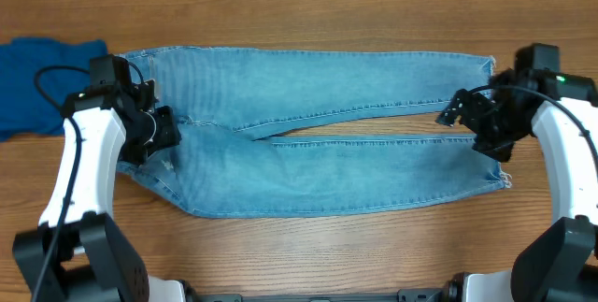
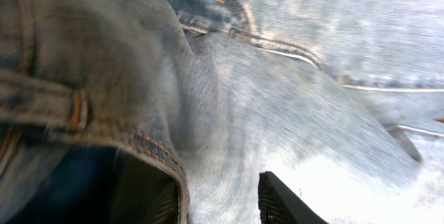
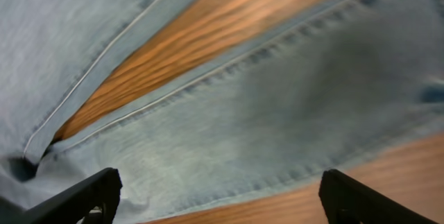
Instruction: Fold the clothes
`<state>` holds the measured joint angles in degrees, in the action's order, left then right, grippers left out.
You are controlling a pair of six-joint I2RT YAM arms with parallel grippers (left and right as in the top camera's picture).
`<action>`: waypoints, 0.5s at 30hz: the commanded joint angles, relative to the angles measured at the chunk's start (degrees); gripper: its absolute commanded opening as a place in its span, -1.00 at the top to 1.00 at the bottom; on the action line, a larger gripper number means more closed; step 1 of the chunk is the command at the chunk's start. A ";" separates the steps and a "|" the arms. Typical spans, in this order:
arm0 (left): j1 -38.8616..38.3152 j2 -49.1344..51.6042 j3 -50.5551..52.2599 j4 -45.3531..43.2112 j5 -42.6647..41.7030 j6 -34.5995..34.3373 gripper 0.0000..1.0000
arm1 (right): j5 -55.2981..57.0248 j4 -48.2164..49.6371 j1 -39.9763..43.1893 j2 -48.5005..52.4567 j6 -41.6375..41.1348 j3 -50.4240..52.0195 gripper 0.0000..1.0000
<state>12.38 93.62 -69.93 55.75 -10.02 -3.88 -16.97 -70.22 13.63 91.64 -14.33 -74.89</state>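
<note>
The pale-blue jeans (image 1: pixel 318 162) lie spread flat across the desk (image 1: pixel 280 12). The waistband (image 2: pixel 41 106) is at the left and the frayed hems (image 1: pixel 500 182) at the right, with a wedge of bare wood between the legs.

The left tool (image 1: pixel 154 129) sits at the waistband. Its jaws are parted with a fold of the waistband between them, draped against one finger (image 2: pixel 166 207). That is the main risk: if the arm lifts away, the fold could ride up with it and rumple the waist.

The right tool (image 1: pixel 472 120) hovers over the gap near the hems, spread wide and empty. A grasp from here may pinch only one leg and skew the fold.

A royal-blue garment (image 1: pixel 37 78) lies just beside the waistband at the left edge, where a sweeping arm could drag it in.
</note>
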 commanded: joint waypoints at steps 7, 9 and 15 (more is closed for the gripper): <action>1.14 -5.64 -1.14 5.18 4.90 0.46 0.13 | 1.44 0.61 12.22 -0.96 -2.01 7.52 -1.00; 1.14 -5.64 -1.14 6.84 5.90 0.46 0.12 | 1.44 1.25 13.62 -0.96 -2.01 9.46 -1.00; 1.16 -5.64 -1.14 9.11 8.98 -1.97 0.15 | 1.36 2.47 15.69 -0.98 -1.97 12.92 -1.00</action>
<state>13.26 89.10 -69.93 64.27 -3.92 -4.32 -15.81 -68.16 28.38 91.64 -16.05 -63.51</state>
